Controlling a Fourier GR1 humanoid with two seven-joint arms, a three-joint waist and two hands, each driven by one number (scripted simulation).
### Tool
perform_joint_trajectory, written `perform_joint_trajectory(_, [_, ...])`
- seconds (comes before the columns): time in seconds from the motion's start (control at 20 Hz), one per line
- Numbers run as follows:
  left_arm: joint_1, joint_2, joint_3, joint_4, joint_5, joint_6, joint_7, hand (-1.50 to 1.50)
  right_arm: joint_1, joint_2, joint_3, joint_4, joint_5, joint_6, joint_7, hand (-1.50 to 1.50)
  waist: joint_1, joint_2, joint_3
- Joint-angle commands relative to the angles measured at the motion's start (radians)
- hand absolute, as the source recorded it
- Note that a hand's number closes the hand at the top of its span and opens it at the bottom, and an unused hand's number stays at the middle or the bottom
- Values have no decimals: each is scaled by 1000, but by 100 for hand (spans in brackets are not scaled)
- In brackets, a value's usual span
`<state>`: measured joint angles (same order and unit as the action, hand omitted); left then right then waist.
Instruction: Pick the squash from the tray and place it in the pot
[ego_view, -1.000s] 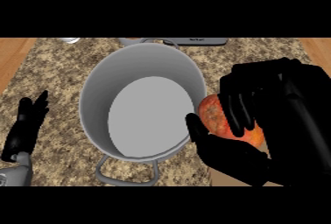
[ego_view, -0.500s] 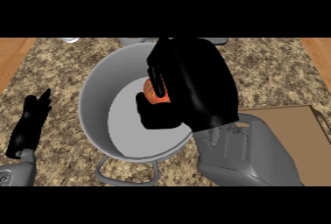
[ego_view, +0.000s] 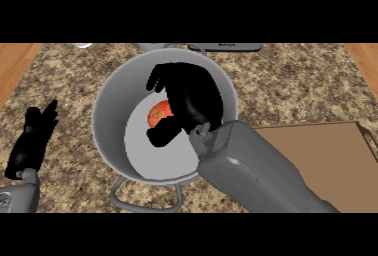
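An orange-red squash (ego_view: 158, 114) shows inside the big grey pot (ego_view: 103, 131) at the middle of the counter, low over the pot's pale floor. My right hand (ego_view: 189, 96) reaches down into the pot from the right and has opened around the squash, fingers lifted clear of it. Most of the squash is hidden by the hand. The brown tray (ego_view: 325, 159) lies to the right of the pot, partly behind my right forearm. My left hand (ego_view: 32, 141) rests open at the left edge, fingers up, apart from the pot.
The pot has a wire handle (ego_view: 145, 204) at its near side. A dark flat appliance (ego_view: 230, 47) and a small white object (ego_view: 83, 45) sit along the counter's far edge. Wood flooring borders the granite top at both sides.
My right hand has carried the squash from beside the pot's right rim, over the rim, and down into the pot. The left hand has stayed still.
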<state>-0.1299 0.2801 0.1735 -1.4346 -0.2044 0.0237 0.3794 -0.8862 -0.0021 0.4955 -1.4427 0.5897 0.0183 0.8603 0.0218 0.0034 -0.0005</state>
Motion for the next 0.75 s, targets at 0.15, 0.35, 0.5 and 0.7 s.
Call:
perform_joint_trajectory(0.15, [69, -14, -16, -71, 3, -14, -4, 0, 8, 2, -26, 78, -137, -317, -129, -150, 15, -1, 1])
perform_joint_trajectory(0.35, [4, -6, -10, -38, -14, 4, 30, 0, 45, 2, -66, 69, -162, -515, -214, -150, 3, 1, 1])
perform_joint_trajectory(0.5, [25, 3, 24, 7, -2, 7, -18, 0, 111, 2, -109, 12, -142, -558, -243, -150, -16, -2, 1])
perform_joint_trajectory(0.7, [74, -36, 3, -11, -13, 24, -48, 0, 169, -60, -231, -78, -190, -514, -288, -150, -24, -4, 1])
